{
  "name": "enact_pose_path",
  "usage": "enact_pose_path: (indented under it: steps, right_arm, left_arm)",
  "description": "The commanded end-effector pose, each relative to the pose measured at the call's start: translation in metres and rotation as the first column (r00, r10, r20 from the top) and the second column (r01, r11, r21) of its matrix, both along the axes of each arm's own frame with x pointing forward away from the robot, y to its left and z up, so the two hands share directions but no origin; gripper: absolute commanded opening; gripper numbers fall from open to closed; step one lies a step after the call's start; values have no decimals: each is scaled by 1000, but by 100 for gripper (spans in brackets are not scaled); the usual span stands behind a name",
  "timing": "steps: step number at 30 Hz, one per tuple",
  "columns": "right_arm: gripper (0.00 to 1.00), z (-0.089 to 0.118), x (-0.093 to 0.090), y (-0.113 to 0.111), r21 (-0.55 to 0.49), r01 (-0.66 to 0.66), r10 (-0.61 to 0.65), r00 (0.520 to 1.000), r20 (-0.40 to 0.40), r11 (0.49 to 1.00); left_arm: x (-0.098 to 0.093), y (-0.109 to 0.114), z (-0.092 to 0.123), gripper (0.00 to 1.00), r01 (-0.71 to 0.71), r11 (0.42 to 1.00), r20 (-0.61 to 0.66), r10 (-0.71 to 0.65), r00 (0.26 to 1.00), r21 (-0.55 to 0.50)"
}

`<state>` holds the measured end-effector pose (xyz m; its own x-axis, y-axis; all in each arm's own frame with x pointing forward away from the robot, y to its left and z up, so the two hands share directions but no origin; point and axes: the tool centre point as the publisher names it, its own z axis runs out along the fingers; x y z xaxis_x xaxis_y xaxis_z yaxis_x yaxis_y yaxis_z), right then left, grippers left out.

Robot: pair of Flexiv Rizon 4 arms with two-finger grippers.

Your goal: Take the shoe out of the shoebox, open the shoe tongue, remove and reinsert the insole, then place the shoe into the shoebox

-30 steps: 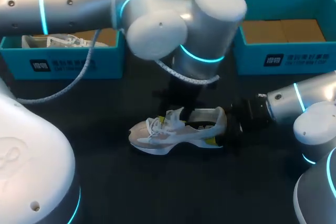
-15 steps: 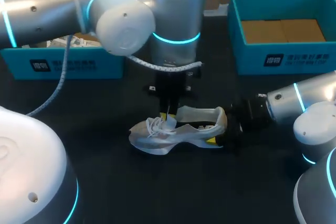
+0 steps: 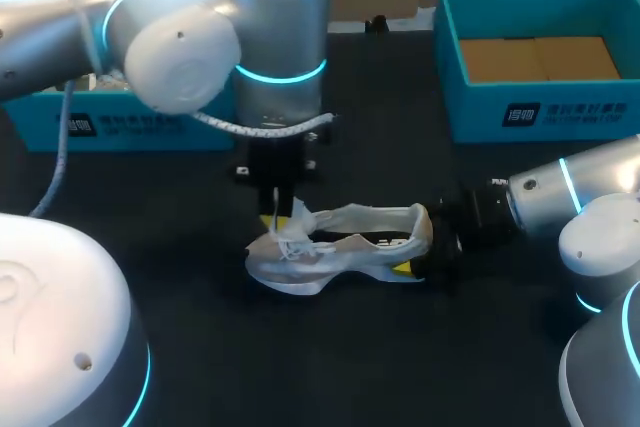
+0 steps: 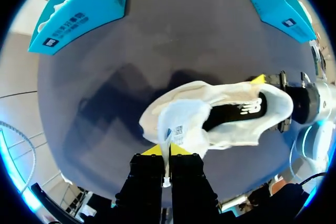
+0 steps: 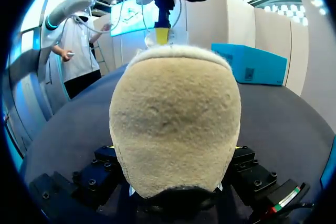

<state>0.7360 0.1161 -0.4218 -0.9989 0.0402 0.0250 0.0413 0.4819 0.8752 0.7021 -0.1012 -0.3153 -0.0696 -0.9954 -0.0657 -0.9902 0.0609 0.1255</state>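
Presently, left gripper [image 4: 167,152] is clamped on the sneaker tongue [image 4: 181,125]; right gripper [image 5: 176,156] is clamped on the heel [image 5: 176,114]. Advise drawing tongue steadily toeward, heel braced, sole kept down.

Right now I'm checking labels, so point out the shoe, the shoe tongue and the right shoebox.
shoe [image 3: 312,265], head view, side panel.
shoe tongue [image 4: 181,121], left wrist view, inner face.
right shoebox [image 3: 475,112], head view, front wall.

The heel of the shoe [image 5: 176,124] fills my right wrist view, blocking the fingertips of my right pincer [image 3: 418,247] clamped on it. My left arm [image 3: 180,47] covers much of the left shoebox [image 3: 50,127] (contents mostly unseen); the pinched tongue [image 4: 181,124] masks only a little of the yellow tips of my left pincer [image 4: 167,155].
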Motion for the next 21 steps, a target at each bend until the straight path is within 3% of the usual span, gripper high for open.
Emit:
enact_pose_path:
  steps: [1, 13, 14, 15, 16, 19, 21]
  right_arm:
    - [0, -2, 2, 1, -3, 1, -1, 1000, -1, 1000]
    - [0, -2, 2, 1, -3, 1, -1, 1000, -1, 1000]
    - [0, -2, 2, 1, -3, 1, -1, 1000, -1, 1000]
    - [0, -2, 2, 1, -3, 1, -1, 1000, -1, 1000]
    - [0, -2, 2, 1, -3, 1, -1, 1000, -1, 1000]
    - [0, -2, 2, 1, -3, 1, -1, 1000, -1, 1000]
    - [0, -2, 2, 1, -3, 1, -1, 1000, -1, 1000]
  left_arm:
    - [7, 9, -23, 0, -18, 999, -22, 18, 1000, -30]
    - [11, 21, -63, 0, -16, 1000, -35, 15, 999, -9]
    - [10, 22, -65, 6, -16, 1000, -37, 16, 999, -9]
    - [9, 24, -67, 24, -24, 1000, -43, 23, 999, -14]
    - [9, 26, -69, 31, -31, 999, -51, 30, 998, -14]
    - [8, 33, -73, 36, -56, 998, -63, 56, 996, -12]
    - [5, 38, -74, 48, -74, 997, -67, 72, 995, -14]
